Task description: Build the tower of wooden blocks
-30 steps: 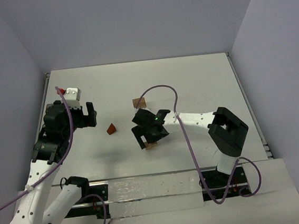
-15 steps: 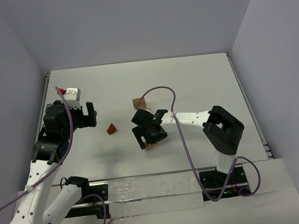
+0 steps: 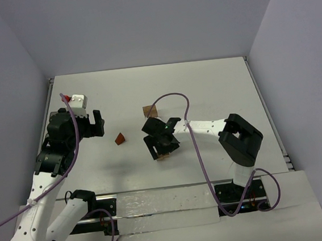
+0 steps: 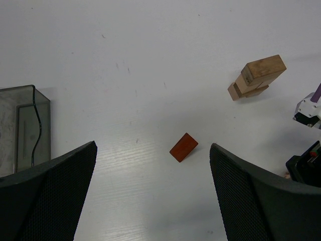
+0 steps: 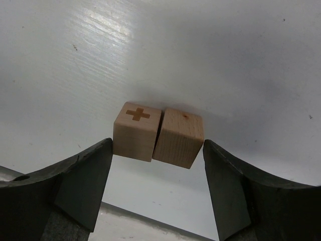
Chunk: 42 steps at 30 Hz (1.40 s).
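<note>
My right gripper (image 5: 158, 145) has come in from wide apart over the last second. Its two pads now look to be touching the outer faces of a pair of light wooden cubes sitting side by side on the table (image 5: 241, 55), so I read it as gripping the two together. I cannot tell yet how firm that bite is. The cube marked with a cross (image 5: 136, 131) lies against the left pad and the plain cube (image 5: 179, 136) against the right, with a thin seam between them that widens slightly toward the camera. From the overhead view, the right arm has also eased a little toward the left as the jaws narrowed, and only a sliver of tan shows under the gripper there. Nothing else has moved. The started stack (image 3: 149, 109) stands just beyond the right gripper. The reddish-brown wedge (image 4: 183, 147) lies flat on the table, well apart from the stack and near my left gripper (image 4: 152, 146), which has stayed hovering with its jaws spread wide and nothing in them. A dark bin (image 4: 25, 125) sits off to that side. My read is that the pick is being made right now, with two cubes taken in one squeeze. A pair held only by side pressure could hinge at the seam on the lift, so I would raise slowly and watch it before carrying across to the stack.
</note>
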Motion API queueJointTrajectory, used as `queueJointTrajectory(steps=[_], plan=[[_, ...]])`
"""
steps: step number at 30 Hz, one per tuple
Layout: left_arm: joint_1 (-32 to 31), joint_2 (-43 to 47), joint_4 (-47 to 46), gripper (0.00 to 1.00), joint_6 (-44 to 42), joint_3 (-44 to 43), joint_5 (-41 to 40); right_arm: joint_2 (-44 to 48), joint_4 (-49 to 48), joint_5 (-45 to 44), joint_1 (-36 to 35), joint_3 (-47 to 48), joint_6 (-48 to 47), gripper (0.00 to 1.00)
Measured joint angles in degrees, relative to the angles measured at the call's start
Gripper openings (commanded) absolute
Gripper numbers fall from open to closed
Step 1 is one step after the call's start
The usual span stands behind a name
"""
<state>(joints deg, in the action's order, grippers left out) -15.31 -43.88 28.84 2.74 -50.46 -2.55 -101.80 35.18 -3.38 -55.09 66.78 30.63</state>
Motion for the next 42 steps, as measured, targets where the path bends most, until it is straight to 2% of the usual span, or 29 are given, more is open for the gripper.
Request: queueJointTrajectory(steps=[16,25,42], plan=[[0.00,0.00,-0.09,0.99,-0.20,0.40,0.00,-0.02,0.00,0.02,0.02,0.00,-0.02,0.70],[0.00,0.00,-0.44,0.99,-0.27,0.40,0.00,-0.02,0.65,-0.24,0.05,0.58,-0.07,0.62],[0.00,-1.46,-0.85,0.99,-0.46,0.40,0.07,0.43,9.96,-0.30,5.70,14.92,-0.54,0.58]])
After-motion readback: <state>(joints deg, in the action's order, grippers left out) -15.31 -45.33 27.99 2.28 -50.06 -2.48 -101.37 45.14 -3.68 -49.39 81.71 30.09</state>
